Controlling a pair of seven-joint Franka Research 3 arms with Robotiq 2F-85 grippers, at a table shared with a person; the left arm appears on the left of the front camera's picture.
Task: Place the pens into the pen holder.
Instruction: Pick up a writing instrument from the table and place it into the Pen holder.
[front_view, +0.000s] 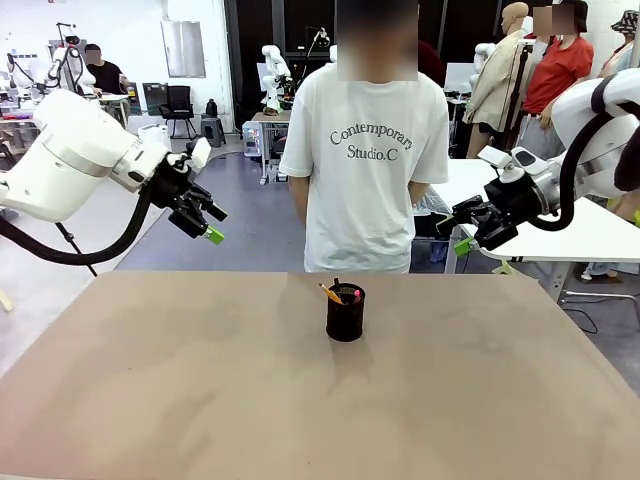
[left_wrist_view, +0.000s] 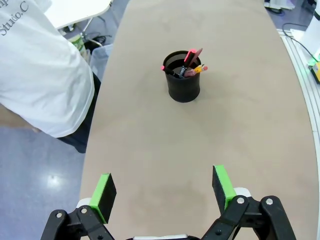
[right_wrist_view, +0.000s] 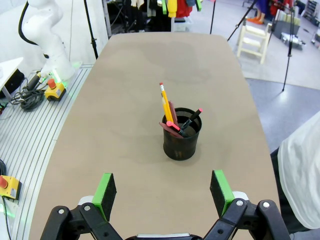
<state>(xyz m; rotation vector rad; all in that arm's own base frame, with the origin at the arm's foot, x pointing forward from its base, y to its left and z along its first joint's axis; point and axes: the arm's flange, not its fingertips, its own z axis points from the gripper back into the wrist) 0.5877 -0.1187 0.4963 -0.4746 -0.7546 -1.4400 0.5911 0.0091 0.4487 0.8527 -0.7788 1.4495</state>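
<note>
pen holder (front_view: 345, 314): black mesh cup, upright mid-surface (front_view: 150, 400), near the far edge
pens (right_wrist_view: 170, 116): all five stand inside it — yellow pencil, two reddish-pink, two black with red ends
left gripper (front_view: 207, 224): raised off to the left, jaws spread, empty
right gripper (front_view: 462, 232): raised off to the right, jaws spread, empty
person (front_view: 365, 150): standing behind the far edge — white T-shirt

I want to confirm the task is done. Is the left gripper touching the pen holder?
Apart. In the left wrist view, the open left gripper hangs well short of the pen holder, with bare table between them.
</note>
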